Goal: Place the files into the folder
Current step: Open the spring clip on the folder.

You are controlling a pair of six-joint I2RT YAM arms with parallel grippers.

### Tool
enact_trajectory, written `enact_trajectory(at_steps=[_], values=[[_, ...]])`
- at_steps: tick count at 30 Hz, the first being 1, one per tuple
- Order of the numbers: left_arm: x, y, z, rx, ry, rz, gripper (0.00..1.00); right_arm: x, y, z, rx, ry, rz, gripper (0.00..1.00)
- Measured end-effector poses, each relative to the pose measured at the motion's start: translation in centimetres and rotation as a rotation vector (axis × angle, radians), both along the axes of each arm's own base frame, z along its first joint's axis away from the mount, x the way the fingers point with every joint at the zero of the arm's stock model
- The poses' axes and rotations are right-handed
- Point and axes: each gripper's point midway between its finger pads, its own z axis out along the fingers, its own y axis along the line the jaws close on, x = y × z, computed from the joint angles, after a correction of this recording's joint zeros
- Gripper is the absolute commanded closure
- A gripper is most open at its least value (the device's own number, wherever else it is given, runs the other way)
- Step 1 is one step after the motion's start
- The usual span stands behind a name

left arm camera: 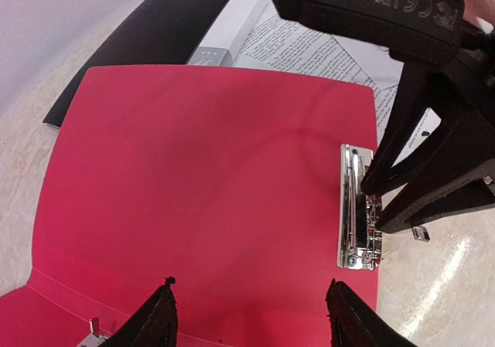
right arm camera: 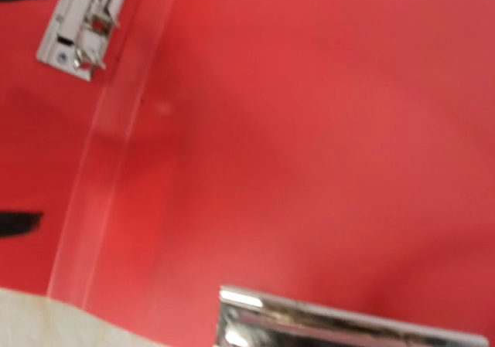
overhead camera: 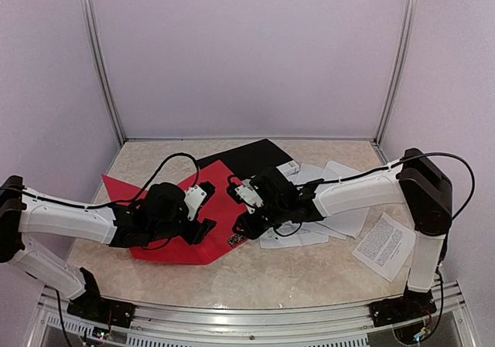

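Top view: an open red card folder (overhead camera: 203,208) lies flat on a beige marbled table (overhead camera: 309,273), left of centre. The loose white paper sheets (overhead camera: 344,212), some printed with dense black text, lie scattered on the table to the right of the folder, none of them inside it. One printed sheet (overhead camera: 384,245) sits apart near the right arm's base. A flat black sheet (overhead camera: 247,158) lies behind the folder. The left gripper (overhead camera: 203,228) is over the folder's near part. The right gripper (overhead camera: 244,227) reaches in at the folder's right edge.

Left wrist view: the left gripper (left arm camera: 250,285) is spread wide over the bare red inside of the folder (left arm camera: 201,177), with nothing between its black fingers (left arm camera: 158,320). A silver metal clip (left arm camera: 356,208) is fixed along the folder's right edge. The right gripper (left arm camera: 371,208) has its two fingertips drawn close together right at this clip. Whether they actually pinch it cannot be told. Printed sheets (left arm camera: 309,49) and a narrow white box (left arm camera: 224,34) lie beyond the folder's far edge.

Right wrist view: red folder surface (right arm camera: 325,146) fills the frame, blurred. A second small silver clip (right arm camera: 83,24) is at upper left and a shiny metal bar (right arm camera: 325,320) at the bottom edge. The right gripper's own fingers cannot be made out here.
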Motion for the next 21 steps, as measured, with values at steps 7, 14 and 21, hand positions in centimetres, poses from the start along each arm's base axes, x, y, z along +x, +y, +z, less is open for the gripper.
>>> enact_trajectory(at_steps=[7, 14, 21], values=[[0.8, 1.9, 0.6, 0.009, -0.017, 0.116, 0.37, -0.9, 1.3, -1.2, -0.020, 0.008, 0.024, 0.77], [1.6, 4.0, 0.7, 0.028, -0.025, 0.229, 0.36, -2.6, 2.3, -1.9, -0.038, 0.016, 0.050, 0.75], [2.7, 6.5, 2.4, -0.015, -0.037, 0.332, 0.35, -3.1, 4.1, -1.9, -0.061, -0.007, 0.060, 0.68]])
